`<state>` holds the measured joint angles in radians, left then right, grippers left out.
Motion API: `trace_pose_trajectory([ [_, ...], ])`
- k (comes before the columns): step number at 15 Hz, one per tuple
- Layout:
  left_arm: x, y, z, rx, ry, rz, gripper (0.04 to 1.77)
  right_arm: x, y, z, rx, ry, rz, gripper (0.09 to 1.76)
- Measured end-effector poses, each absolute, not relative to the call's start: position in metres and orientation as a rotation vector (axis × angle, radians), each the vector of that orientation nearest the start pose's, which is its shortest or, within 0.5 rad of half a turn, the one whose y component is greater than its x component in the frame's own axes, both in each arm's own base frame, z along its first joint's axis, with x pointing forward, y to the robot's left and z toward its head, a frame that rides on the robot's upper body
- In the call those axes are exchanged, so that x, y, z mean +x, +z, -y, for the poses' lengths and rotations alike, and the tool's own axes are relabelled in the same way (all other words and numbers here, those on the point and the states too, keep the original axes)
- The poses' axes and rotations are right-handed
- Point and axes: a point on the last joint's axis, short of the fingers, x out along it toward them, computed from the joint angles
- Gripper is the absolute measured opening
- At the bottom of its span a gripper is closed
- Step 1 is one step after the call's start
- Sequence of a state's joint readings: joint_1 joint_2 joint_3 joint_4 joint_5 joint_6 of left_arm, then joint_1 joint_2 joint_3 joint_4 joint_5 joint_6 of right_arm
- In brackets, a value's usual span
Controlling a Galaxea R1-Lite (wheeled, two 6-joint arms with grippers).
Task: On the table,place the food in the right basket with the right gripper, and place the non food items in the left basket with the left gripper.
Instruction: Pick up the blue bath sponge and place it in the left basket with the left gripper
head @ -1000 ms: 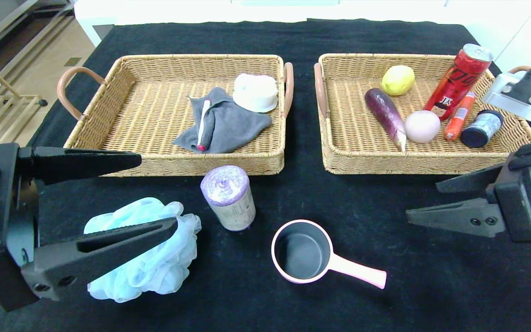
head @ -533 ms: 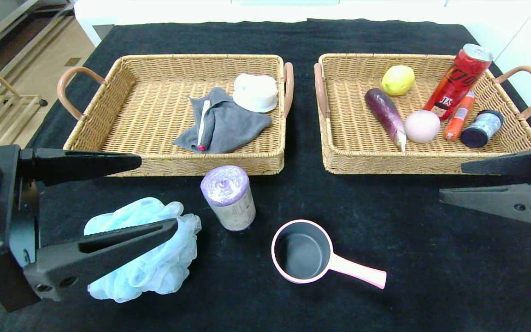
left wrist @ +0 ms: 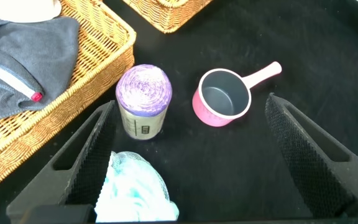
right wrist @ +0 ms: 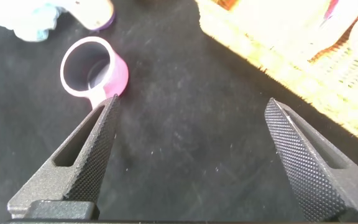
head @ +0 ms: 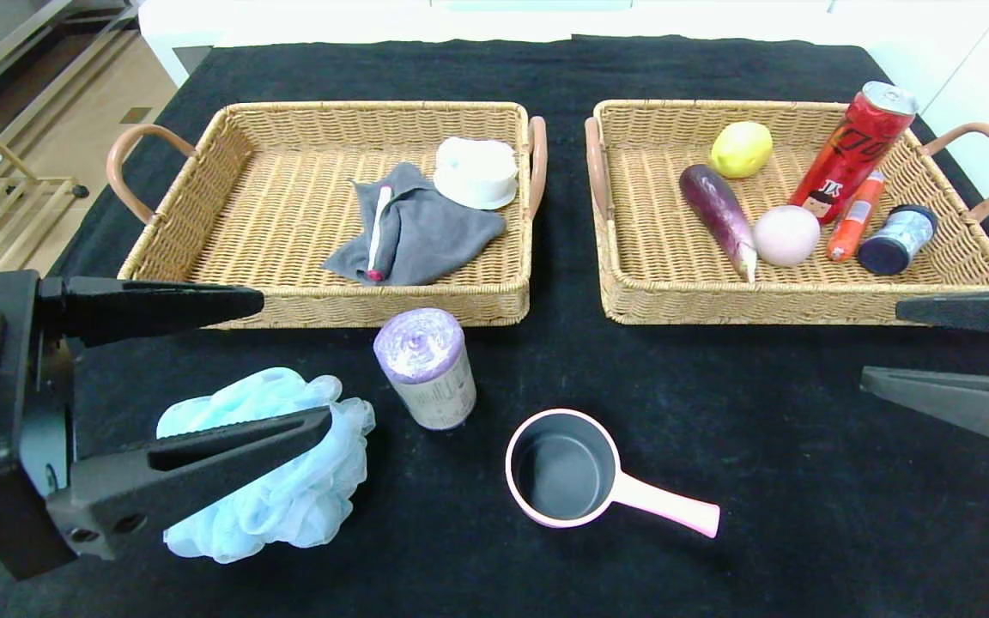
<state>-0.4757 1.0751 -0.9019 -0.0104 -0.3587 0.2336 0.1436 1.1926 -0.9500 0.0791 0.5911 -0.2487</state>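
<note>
Black-clothed table [head: 546,69], pale floor [head: 74,103] beyond

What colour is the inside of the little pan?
Dark grey inside, pink outside. The saucepan shows it best in the head view.

Bright, even light falls from above, so the objects cast only faint, short shadows on the black cloth of the table [head: 546,77], which soaks up most detail. Beyond the table's far edge the white surroundings are washed out to near blank. In the right wrist view the wicker of the right basket [right wrist: 303,68] is overexposed and soft. The red soda can [head: 853,146] carries a small glint on its silver top.
</note>
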Motion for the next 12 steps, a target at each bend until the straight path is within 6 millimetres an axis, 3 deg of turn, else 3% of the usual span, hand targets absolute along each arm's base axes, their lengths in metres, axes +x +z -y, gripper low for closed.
trace_pose_trajectory([
  [6, 0.1249, 0.2928, 0.0715, 0.240, -0.781, -0.089, 1.72, 0.1646, 0.2773, -0.0365, -0.170, 0.762, -0.230, 1.70],
  [12, 0.1315, 0.2905, 0.0679, 0.364, -0.575, -0.365, 1.72, 0.1663, 0.2754, -0.0384, -0.169, 0.773, -0.240, 1.70],
])
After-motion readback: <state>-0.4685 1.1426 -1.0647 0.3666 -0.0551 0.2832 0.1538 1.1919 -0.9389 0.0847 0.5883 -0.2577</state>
